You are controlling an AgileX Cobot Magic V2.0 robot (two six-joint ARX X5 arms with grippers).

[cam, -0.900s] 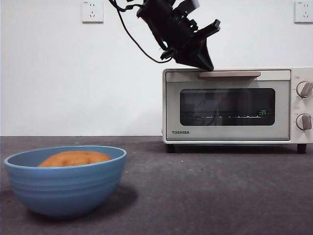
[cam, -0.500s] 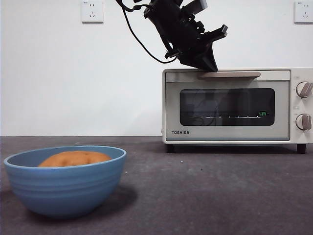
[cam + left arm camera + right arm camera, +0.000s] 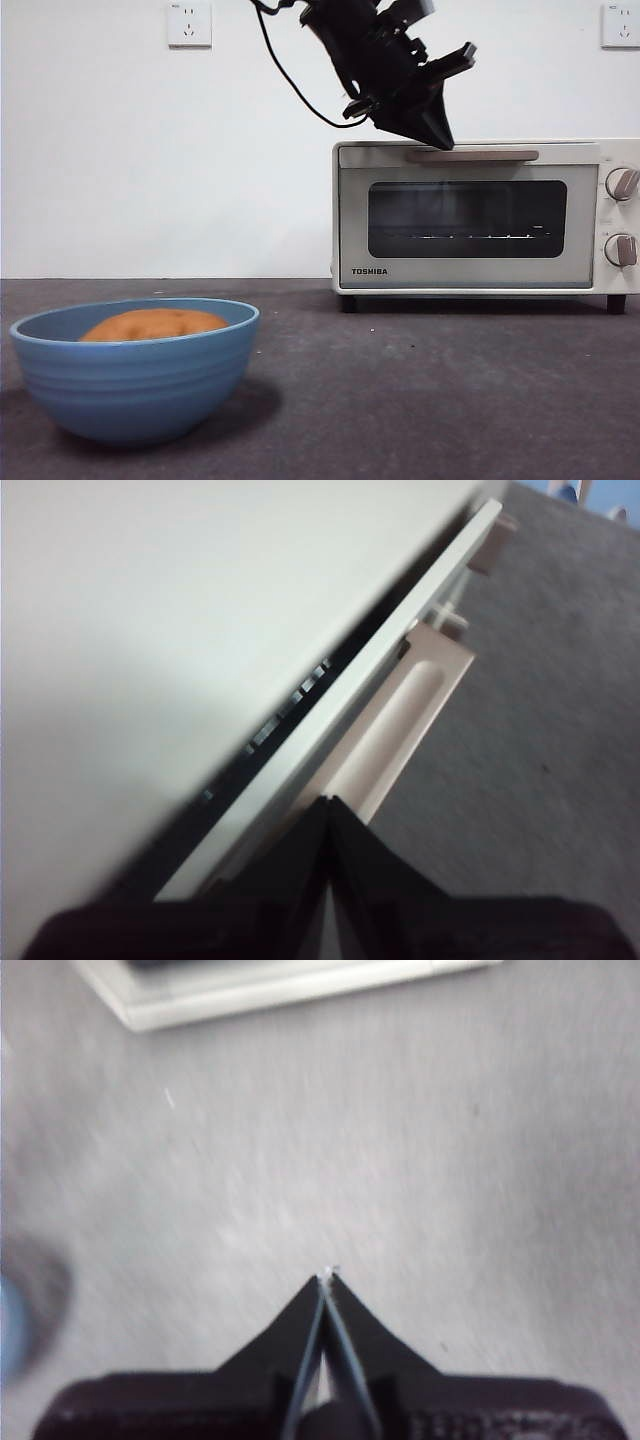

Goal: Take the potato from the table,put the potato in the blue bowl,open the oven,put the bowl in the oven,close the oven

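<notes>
Oven [image 3: 470, 215] handle [image 3: 472, 155] touches left tool [image 3: 440, 140] (jaws together).

Orange-brown potato [image 3: 153, 324] lies in the blue bowl [image 3: 133, 385] on the table [image 3: 450, 390]; cream oven [image 3: 485, 215] stands slightly open behind.

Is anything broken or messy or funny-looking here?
Nothing stands out. The potato sits in the blue bowl, the oven stands level, and the left gripper is at its handle.
</notes>
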